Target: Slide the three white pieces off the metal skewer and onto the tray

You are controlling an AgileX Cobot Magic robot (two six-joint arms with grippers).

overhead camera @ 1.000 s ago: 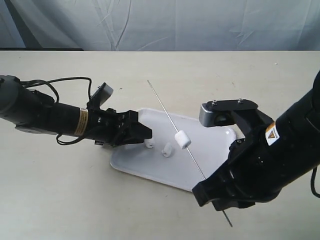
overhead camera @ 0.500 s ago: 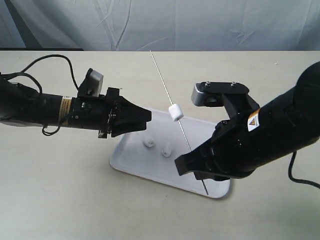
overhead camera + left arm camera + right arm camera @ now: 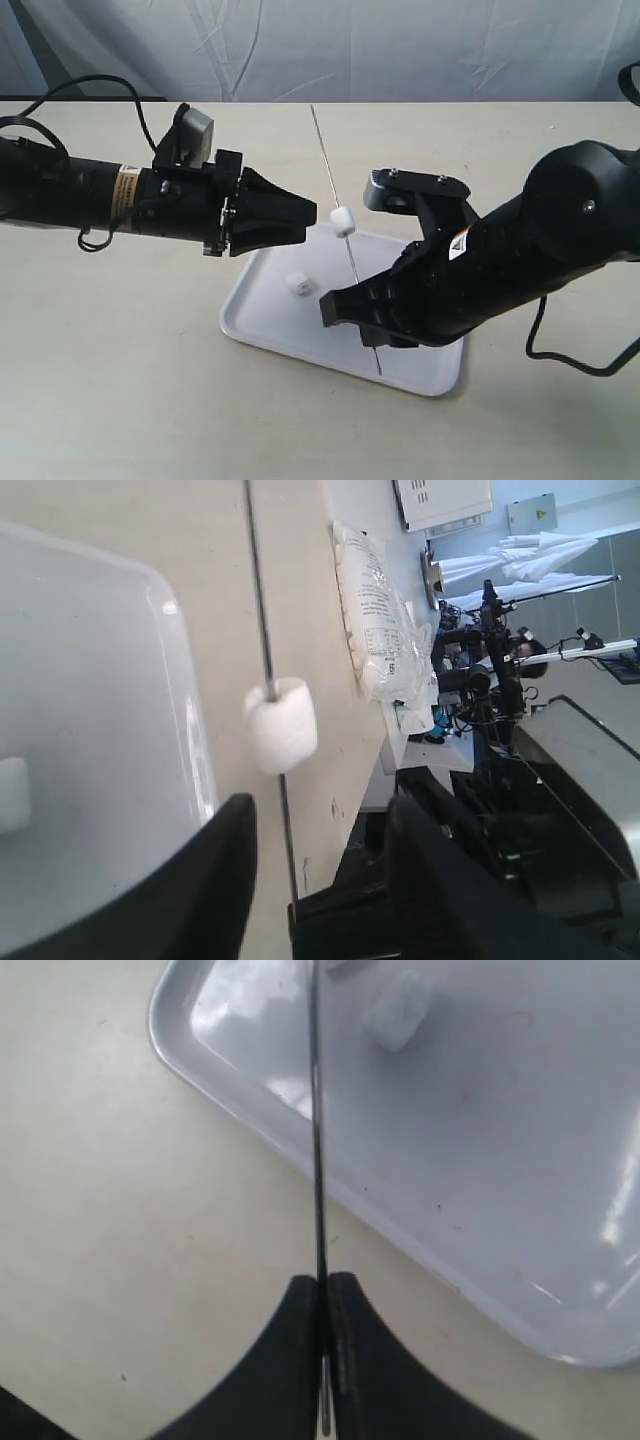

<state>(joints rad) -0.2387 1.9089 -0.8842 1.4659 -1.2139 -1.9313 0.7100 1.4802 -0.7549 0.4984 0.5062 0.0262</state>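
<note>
Now, right pincer [image 3: 322, 1292] clamped on metal skewer [image 3: 317, 1110], left pincer [image 3: 320, 820] open beside one threaded white piece [image 3: 282, 723]

1. A thin, straight silver-grey metal skewer [image 3: 330, 176] is raised and tilted, its lower end over the tray.
2. One small white marshmallow-like piece [image 3: 342, 220] is threaded about halfway along the skewer.
3. A second white piece [image 3: 297, 284] lies loose on the tray; a third white piece [image 3: 335, 964], cut off in the right wrist view, seems to lie near it.
4. The flat white rectangular plastic tray [image 3: 262, 325] lies level, rounded corners, low rim.
</note>
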